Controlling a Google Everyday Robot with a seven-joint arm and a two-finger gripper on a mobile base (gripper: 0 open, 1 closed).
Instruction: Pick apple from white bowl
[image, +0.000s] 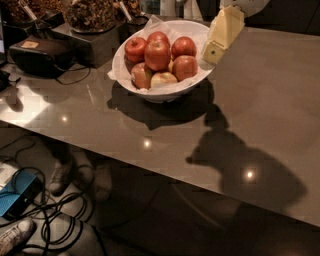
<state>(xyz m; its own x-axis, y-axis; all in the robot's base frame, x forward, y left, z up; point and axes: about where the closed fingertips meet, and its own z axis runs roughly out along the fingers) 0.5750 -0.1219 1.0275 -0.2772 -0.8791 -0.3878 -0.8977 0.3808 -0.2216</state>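
The white bowl (126, 56) lined with crumpled white paper stands on the grey table at the back, holding several apples. The apple (157, 54), round, glossy and nearly all red, lies on top near the middle of the pile, with paler yellow-and-red apples in front of it. My gripper (214, 50), cream-coloured, comes down from the top right and hangs at the bowl's right rim, just right of the pile. It touches no apple.
Dark containers of dried snacks (92, 14) stand behind the bowl at the left. A black device (41, 54) with a cable lies at the far left. The table's front edge runs diagonally; below it are floor cables (60, 220), a blue box (17, 197) and shoes (62, 175).
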